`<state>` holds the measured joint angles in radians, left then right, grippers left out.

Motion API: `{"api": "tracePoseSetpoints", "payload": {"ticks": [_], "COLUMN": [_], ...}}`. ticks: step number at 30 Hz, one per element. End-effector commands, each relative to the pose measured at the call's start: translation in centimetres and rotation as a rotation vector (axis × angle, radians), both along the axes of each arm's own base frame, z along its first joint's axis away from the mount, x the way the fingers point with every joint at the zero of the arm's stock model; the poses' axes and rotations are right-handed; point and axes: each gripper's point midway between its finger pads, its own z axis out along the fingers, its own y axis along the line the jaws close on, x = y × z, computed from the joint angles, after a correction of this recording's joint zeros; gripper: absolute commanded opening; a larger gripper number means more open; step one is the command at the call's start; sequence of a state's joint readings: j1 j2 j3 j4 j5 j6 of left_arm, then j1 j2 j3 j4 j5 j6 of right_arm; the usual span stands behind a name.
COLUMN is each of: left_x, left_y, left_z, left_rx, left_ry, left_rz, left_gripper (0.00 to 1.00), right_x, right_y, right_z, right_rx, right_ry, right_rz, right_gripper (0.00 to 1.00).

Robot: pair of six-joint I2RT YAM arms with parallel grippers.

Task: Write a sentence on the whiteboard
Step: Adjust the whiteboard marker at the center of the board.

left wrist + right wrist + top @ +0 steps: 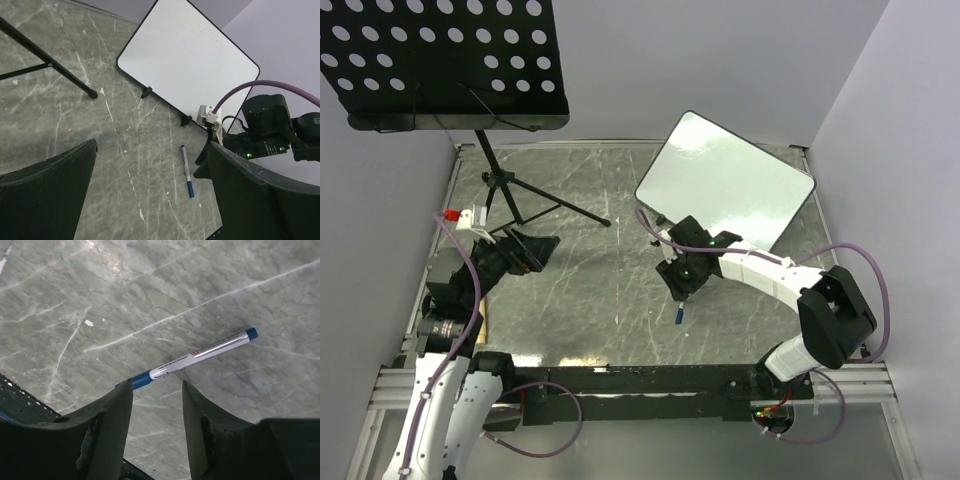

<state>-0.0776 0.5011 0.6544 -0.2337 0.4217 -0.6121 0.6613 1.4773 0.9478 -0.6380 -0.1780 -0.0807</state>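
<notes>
The whiteboard [725, 180] stands tilted at the back right of the table, its face [185, 55] blank white; the sentence is not in view. A silver marker with a blue cap [677, 315] lies flat on the grey table in front of the board, also visible in the left wrist view [187, 171]. My right gripper [680, 290] hovers just over it. In the right wrist view the marker [195, 356] lies just beyond my right gripper [157, 387], whose jaws stand partly apart with nothing between them. My left gripper [530, 250] is wide open and empty at the left [152, 150].
A black perforated music-stand tray [440, 60] overhangs the back left, and its tripod legs [520, 195] spread over the table there; one leg [45, 60] shows in the left wrist view. White walls close in the table's sides.
</notes>
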Motion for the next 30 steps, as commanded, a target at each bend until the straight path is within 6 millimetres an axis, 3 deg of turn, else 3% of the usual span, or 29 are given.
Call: {"api": "tracePoseSetpoints", "payload": {"ticks": [1,7,15,24,29,30], "left_x": [0.0,-0.1,-0.2,-0.7,-2.3,-2.7], "left_y": [0.3,0.5,0.6,-0.9,-3.2,-3.5], "left_z": [0.3,0.4,0.2,-0.2,-0.9,-0.8], "left_rx": [0.006,0.021,0.031,-0.016,-0.059,-0.063], "left_ry": [-0.020,-0.038,-0.043,-0.054,-0.075,-0.085], "left_rz": [0.016,0.024,0.029,-0.068,-0.235,-0.257], "left_gripper": [0.97,0.97,0.97,0.97,0.97,0.97], "right_x": [-0.1,-0.2,-0.3,0.3,1.4,2.1], "right_y": [0.0,-0.1,-0.3,1.3,3.2,3.7], "right_z": [-0.6,-2.0,-3.8,-4.6,-3.2,-2.7], "right_rx": [-0.031,-0.021,-0.041,-0.106,-0.143,-0.153], "right_ry": [0.051,0.150,0.191,0.195,0.068,0.023], "right_rz": [-0.064,-0.141,-0.160,-0.071,0.099,0.170], "right_gripper": [0.52,0.63,0.63,0.40,0.27,0.20]}}
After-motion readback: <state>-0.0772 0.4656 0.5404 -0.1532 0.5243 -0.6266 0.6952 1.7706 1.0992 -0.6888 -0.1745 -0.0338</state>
